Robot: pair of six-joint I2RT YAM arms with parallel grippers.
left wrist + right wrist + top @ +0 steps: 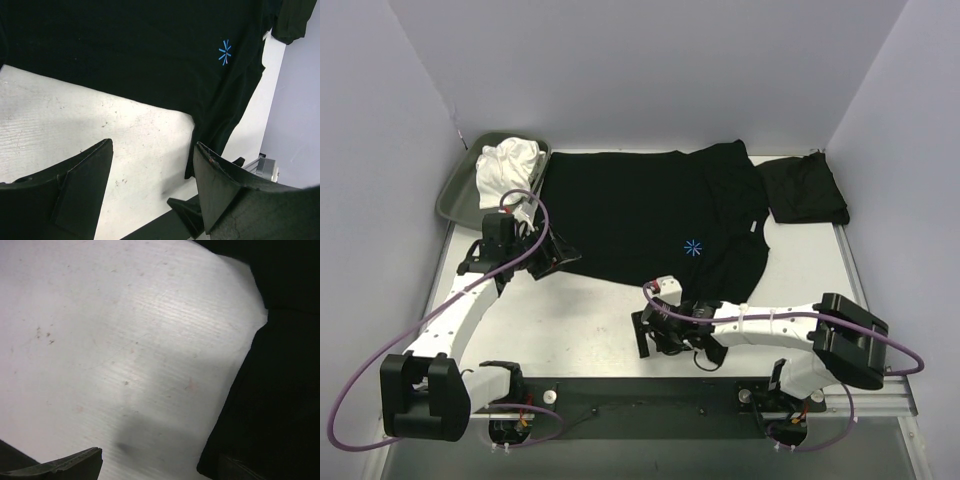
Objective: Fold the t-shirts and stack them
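T-shirts lie in two places in the top view: a spread shirt (640,215) fills the middle of the frame, flat on the table (580,320) with its neck toward the right and its blue mark (693,248) facing up, and a folded shirt (805,190) sits at the upper right, just beside the spread one's shoulder. I take the folded one for the start of the stack, parked in the corner so the middle is left for folding. At the upper left a tray (455,190) holds a crumpled white cloth (508,165), which seems no part of this job. The left gripper (552,255) hangs at the lower left corner of the spread shirt, jaws fairly wide and holding nothing; its own camera shows bare table between the fingers and the black hem just beyond them. The right gripper (645,335) sits low in the middle of the frame, just below the shirt's near edge, jaws as wide as they go and empty too; its camera sees mostly table, with the cloth's edge running down the right side. Both look placed to take the near edge at two spaced points, so that thin, limp cloth lifts as one straight line and does not sag in the middle. Neither one touches the shirt, so I judge the fold on this one not yet begun.
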